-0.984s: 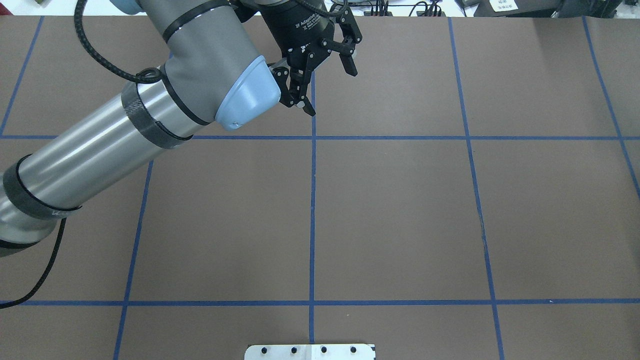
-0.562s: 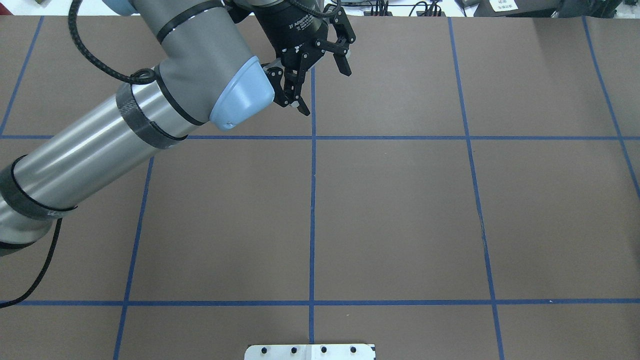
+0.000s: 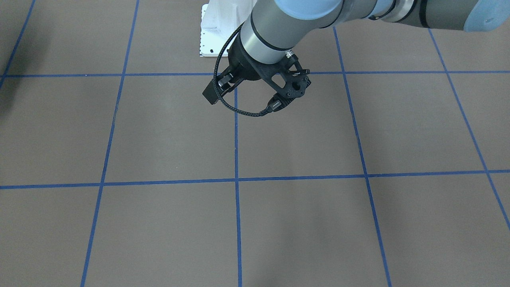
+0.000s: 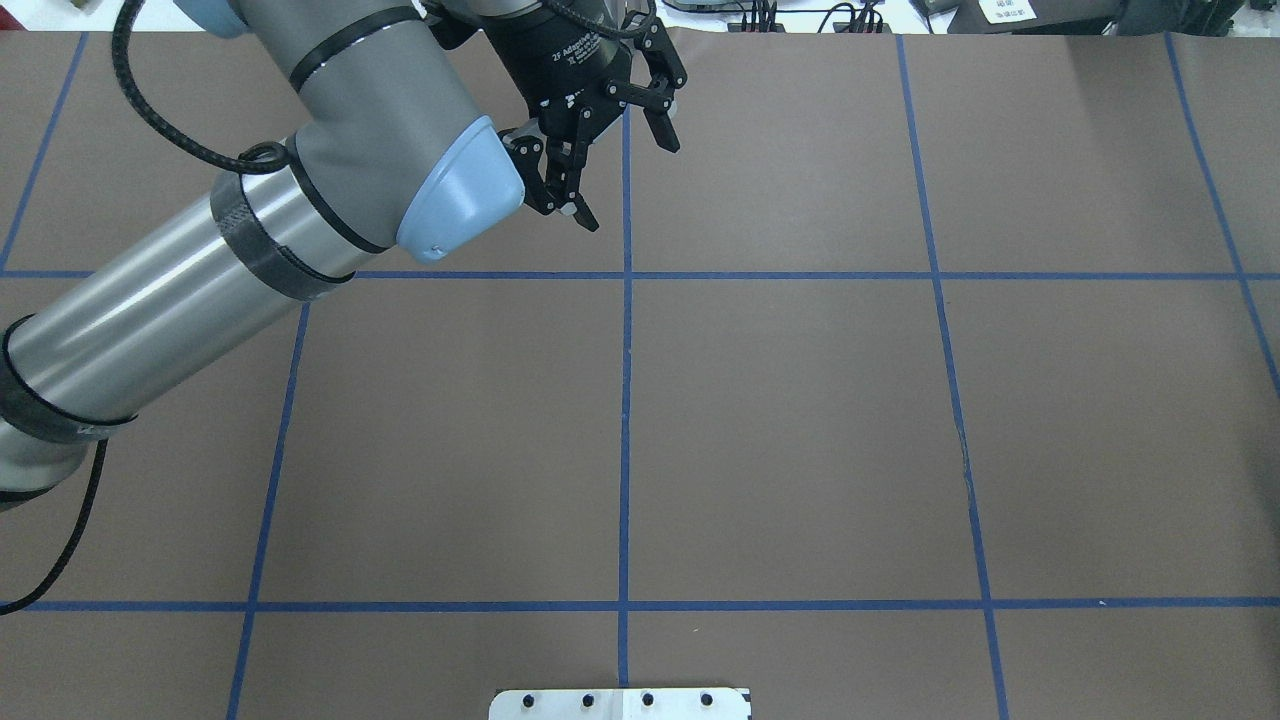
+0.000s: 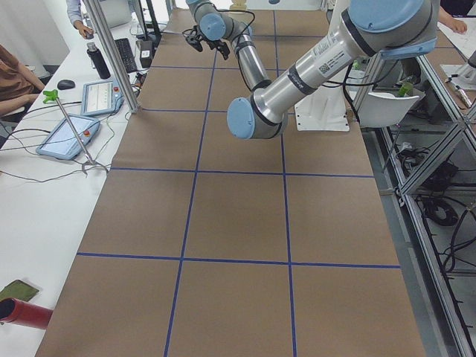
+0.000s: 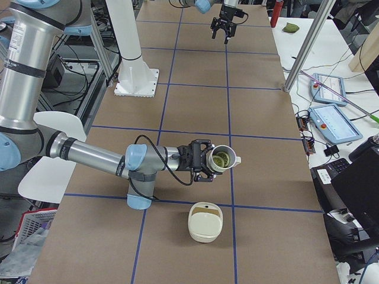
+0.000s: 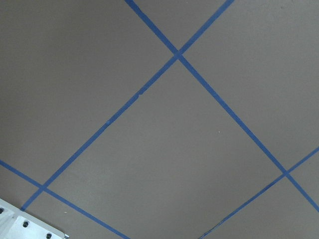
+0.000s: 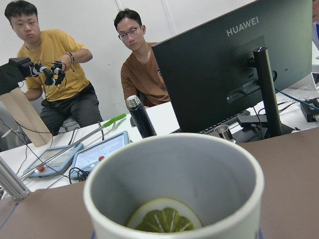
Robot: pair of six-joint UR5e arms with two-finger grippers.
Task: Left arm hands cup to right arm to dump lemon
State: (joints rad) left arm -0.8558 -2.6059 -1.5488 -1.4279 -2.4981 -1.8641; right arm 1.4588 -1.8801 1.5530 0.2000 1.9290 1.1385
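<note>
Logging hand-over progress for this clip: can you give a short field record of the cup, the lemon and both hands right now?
cup: at the right hand, roughly upright
lemon: slice inside the cup, not dumped
left hand: open, empty, over the far part of the table
right hand: at the cup; closed on it
cream container: on the table near the cup, apart from it
stage: hand-over looks done, dump not yet
</note>
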